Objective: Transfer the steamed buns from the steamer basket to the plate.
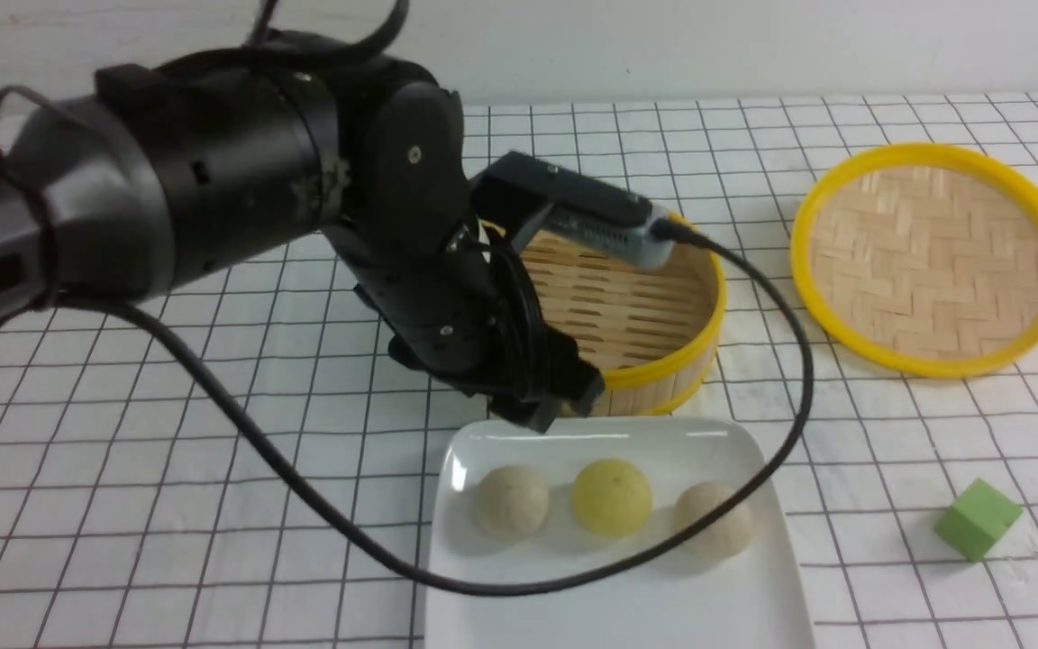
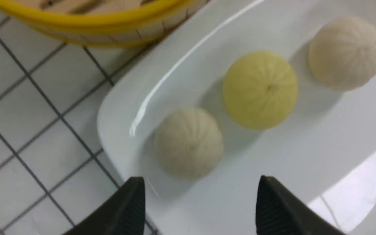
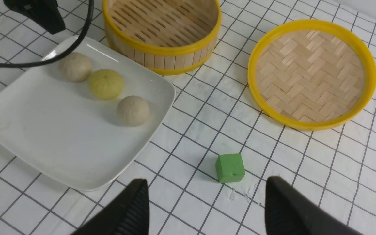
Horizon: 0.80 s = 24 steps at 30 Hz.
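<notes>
Three steamed buns lie in a row on the white square plate (image 1: 627,595): an off-white one (image 1: 511,501) on the left, the pale yellow one (image 1: 612,497) in the middle, another off-white one (image 1: 715,517) on the right. The bamboo steamer basket (image 1: 654,311) stands empty just behind the plate. My left gripper (image 1: 555,401) hangs open and empty above the plate's far left edge, over the left bun (image 2: 188,142). In its wrist view the gripper (image 2: 201,182) has its jaws wide apart. My right gripper (image 3: 206,184) is open and empty, high above the table near the green cube.
The shallow woven lid (image 1: 932,257) lies at the back right. A green cube (image 1: 977,519) sits right of the plate. The left arm's black cable (image 1: 303,487) loops across the table and over the plate's front.
</notes>
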Available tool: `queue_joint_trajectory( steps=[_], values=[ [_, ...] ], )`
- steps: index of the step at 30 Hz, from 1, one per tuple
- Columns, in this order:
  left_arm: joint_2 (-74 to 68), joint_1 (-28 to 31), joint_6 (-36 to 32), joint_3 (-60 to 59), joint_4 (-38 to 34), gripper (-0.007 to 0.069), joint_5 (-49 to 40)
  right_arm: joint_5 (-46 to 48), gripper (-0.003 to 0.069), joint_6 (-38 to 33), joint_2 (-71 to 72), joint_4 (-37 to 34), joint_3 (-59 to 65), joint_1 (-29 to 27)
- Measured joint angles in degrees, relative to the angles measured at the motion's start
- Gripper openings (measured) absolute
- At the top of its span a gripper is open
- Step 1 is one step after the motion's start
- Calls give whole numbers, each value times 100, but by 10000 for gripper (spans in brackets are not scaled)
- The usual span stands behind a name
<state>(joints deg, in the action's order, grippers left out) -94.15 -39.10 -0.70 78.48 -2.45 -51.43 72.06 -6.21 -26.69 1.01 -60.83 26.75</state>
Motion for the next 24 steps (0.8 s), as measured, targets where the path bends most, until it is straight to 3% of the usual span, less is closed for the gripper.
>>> queue_joint_trajectory(
  steps=[8, 11, 12, 15, 19, 24],
  values=[
    [1749, 0, 17, 0, 556, 421, 1610, -855, 472, -162, 0, 177, 0, 0],
    [2337, 0, 70, 0, 1004, 421, 1857, -1226, 472, -142, 0, 208, 0, 0],
    [2805, 0, 240, 0, 1483, 421, 1893, -1455, 472, -79, 0, 234, 0, 0],
    [3457, 0, 992, 12, 2364, 421, 1738, -1764, 472, 102, 0, 365, 0, 0],
    [4173, 0, 2354, 42, 3853, 421, 847, -2026, 472, 468, 0, 858, 0, 0],
    [4742, 0, 2660, 42, 4473, 421, -93, -2081, 472, 813, 229, 1687, 0, 0]
  ],
)
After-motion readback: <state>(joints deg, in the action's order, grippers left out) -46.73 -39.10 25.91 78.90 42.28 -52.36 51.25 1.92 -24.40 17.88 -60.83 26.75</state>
